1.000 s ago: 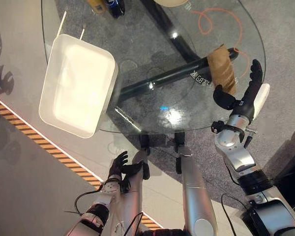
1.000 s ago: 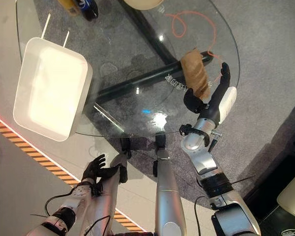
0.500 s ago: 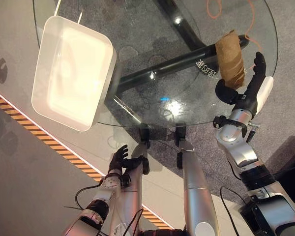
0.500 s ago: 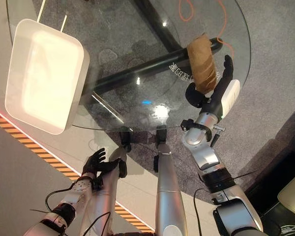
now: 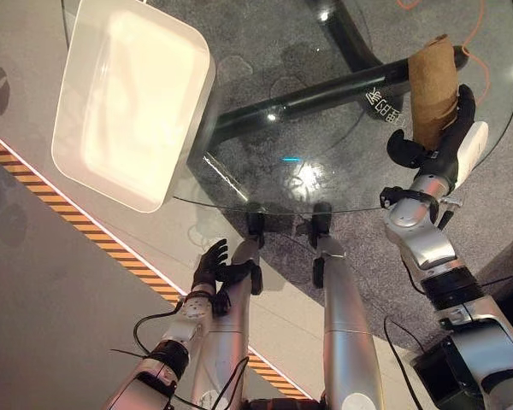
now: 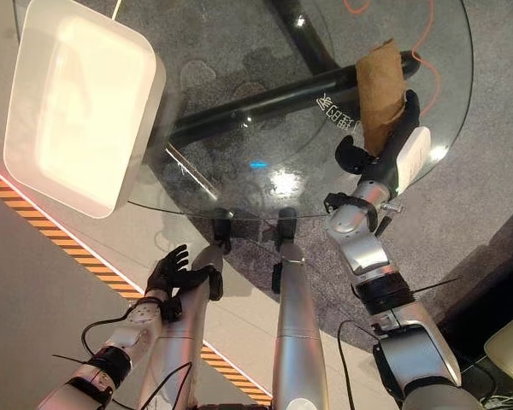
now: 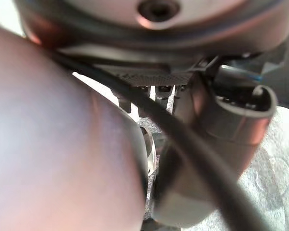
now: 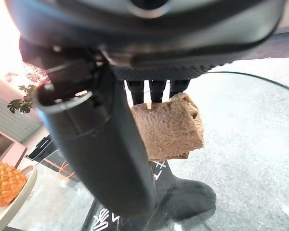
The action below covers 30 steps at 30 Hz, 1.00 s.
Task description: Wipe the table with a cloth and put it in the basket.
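While the right hand [image 5: 440, 145] reaches over the near right edge of the round glass table [image 5: 265, 171], the left eye view shows a brown cloth [image 5: 433, 84] lying rolled against its fingers, with the thumb spread to the inner side. That placement suits a wiping stroke, since the cloth sits on the glass where the hand can drag it. The white basket [image 5: 128, 98] rests on the table's far left side, well apart from the cloth, so the drop-off looks some way off. The left hand [image 5: 211, 263] hangs low beside the robot, fingers loosely spread and holding nothing.

From the right eye view the same layout holds: cloth beside the hand's fingers, basket across the table.

Seen from the right wrist view, the cloth shows past the fingers as a rolled bundle, apparently raised off the glass. The thumb stands clear of it, and I cannot tell whether the fingers close round it.
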Tool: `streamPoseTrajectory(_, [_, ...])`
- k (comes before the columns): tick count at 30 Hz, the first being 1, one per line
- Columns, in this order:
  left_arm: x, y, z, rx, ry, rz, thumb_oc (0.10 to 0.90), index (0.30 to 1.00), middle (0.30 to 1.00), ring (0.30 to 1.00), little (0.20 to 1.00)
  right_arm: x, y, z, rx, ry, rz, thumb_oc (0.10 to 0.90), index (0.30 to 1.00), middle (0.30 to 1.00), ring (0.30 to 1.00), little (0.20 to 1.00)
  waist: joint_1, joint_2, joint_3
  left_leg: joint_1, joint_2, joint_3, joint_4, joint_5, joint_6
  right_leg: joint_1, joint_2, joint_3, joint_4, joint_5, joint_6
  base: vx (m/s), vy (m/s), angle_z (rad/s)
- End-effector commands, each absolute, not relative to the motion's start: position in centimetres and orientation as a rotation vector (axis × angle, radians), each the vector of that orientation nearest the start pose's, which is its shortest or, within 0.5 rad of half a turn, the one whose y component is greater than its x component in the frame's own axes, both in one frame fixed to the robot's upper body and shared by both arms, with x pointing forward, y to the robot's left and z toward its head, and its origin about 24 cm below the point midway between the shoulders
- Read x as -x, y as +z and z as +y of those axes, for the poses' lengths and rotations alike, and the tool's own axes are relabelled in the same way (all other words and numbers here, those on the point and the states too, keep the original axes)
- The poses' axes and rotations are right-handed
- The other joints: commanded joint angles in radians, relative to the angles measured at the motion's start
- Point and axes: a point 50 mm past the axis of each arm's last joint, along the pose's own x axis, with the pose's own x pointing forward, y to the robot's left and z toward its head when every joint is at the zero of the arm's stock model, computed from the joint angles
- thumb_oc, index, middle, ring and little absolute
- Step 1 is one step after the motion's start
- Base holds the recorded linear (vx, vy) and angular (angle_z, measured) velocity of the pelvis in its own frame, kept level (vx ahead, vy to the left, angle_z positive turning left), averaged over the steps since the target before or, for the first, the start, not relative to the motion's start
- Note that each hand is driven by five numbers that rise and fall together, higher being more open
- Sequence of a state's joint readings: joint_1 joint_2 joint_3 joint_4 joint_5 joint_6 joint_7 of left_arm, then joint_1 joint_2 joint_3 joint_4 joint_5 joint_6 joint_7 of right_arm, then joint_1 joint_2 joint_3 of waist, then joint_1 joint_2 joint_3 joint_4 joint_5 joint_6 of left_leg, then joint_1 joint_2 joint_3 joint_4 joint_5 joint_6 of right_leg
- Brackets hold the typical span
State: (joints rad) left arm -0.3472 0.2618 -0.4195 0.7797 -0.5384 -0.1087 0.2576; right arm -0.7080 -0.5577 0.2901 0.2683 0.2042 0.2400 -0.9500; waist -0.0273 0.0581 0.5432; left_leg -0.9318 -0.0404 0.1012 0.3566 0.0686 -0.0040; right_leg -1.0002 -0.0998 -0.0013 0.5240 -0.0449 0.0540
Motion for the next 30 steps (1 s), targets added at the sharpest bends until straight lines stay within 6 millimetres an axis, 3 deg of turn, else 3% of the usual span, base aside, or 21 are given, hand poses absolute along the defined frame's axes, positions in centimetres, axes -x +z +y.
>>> streamPoseTrajectory(1, [-23.3, -8.8, 15.6, -0.007, 0.093, 0.63, 0.8, 0.9, 0.9, 0.9, 0.9, -33.7, 22.0, -23.4, 0.382, -0.89, -0.473, 0.8, 0.9, 0.9, 0.9, 0.9, 0.0, 0.055, -0.023, -0.042, -0.035, -0.015, 0.123, -0.111, 0.015, -0.02, 0.05, -0.054, -0.056, 0.062, -0.005, 0.0, 0.0, 0.0])
streamPoseTrajectory(7, [-23.5, -8.6, 15.6, -0.006, 0.087, 0.627, 0.8, 0.9, 0.9, 0.9, 0.9, -34.3, 23.2, -24.5, 0.38, -0.944, -0.451, 0.8, 0.9, 0.9, 0.9, 0.9, 0.007, 0.062, -0.023, -0.07, -0.033, -0.019, 0.13, -0.108, 0.009, -0.046, 0.05, -0.057, -0.046, 0.062, -0.006, 0.0, 0.0, 0.0])
streamPoseTrajectory(15, [-23.5, -8.4, 15.4, -0.003, 0.077, 0.616, 0.8, 0.9, 0.9, 0.9, 0.9, -34.8, 22.7, -26.3, 0.346, -1.025, -0.321, 0.8, 0.9, 0.9, 0.9, 0.9, 0.012, 0.072, -0.023, -0.088, -0.032, -0.02, 0.134, -0.107, 0.005, -0.067, 0.048, -0.061, -0.04, 0.063, -0.009, 0.0, -0.003, 0.01])
streamPoseTrajectory(16, [-23.6, -8.3, 15.3, 0.001, 0.076, 0.613, 0.8, 0.9, 0.9, 0.9, 0.9, -34.9, 22.7, -26.4, 0.346, -1.023, -0.306, 0.726, 0.836, 0.836, 0.836, 0.826, 0.012, 0.074, -0.023, -0.089, -0.033, -0.019, 0.132, -0.106, 0.004, -0.07, 0.049, -0.061, -0.041, 0.064, -0.01, 0.0, 0.0, 0.0])
streamPoseTrajectory(17, [-23.6, -8.3, 15.2, 0.003, 0.073, 0.609, 0.8, 0.9, 0.9, 0.9, 0.9, -34.9, 22.6, -26.5, 0.347, -1.022, -0.299, 0.468, 0.615, 0.615, 0.615, 0.568, 0.013, 0.076, -0.023, -0.091, -0.033, -0.019, 0.132, -0.105, 0.003, -0.072, 0.05, -0.061, -0.042, 0.064, -0.01, 0.0, 0.0, 0.0])
streamPoseTrajectory(18, [-23.6, -8.3, 15.2, 0.003, 0.072, 0.609, 0.8, 0.9, 0.9, 0.9, 0.9, -35.0, 22.6, -26.5, 0.346, -1.022, -0.296, 0.405, 0.561, 0.561, 0.561, 0.505, 0.013, 0.076, -0.023, -0.092, -0.033, -0.019, 0.131, -0.105, 0.003, -0.072, 0.05, -0.061, -0.042, 0.064, -0.01, 0.0, 0.0, 0.0])
streamPoseTrajectory(19, [-23.6, -8.2, 15.2, 0.003, 0.07, 0.606, 0.8, 0.9, 0.9, 0.9, 0.9, -35.0, 22.7, -26.5, 0.343, -1.023, -0.29, 0.1, 0.3, 0.3, 0.3, 0.2, 0.013, 0.078, -0.023, -0.091, -0.033, -0.018, 0.129, -0.104, 0.002, -0.072, 0.051, -0.061, -0.045, 0.064, -0.011, 0.0, 0.0, 0.0])
streamPoseTrajectory(30, [-23.5, -8.2, 15.1, 0.016, 0.068, 0.592, 0.8, 0.9, 0.9, 0.9, 0.9, -35.0, 22.8, -26.8, 0.334, -1.02, -0.306, 0.1, 0.3, 0.3, 0.3, 0.2, 0.01, 0.085, -0.023, -0.091, -0.032, -0.005, 0.147, -0.115, -0.001, -0.073, 0.05, -0.064, -0.031, 0.052, -0.017, 0.0, 0.0, 0.0])
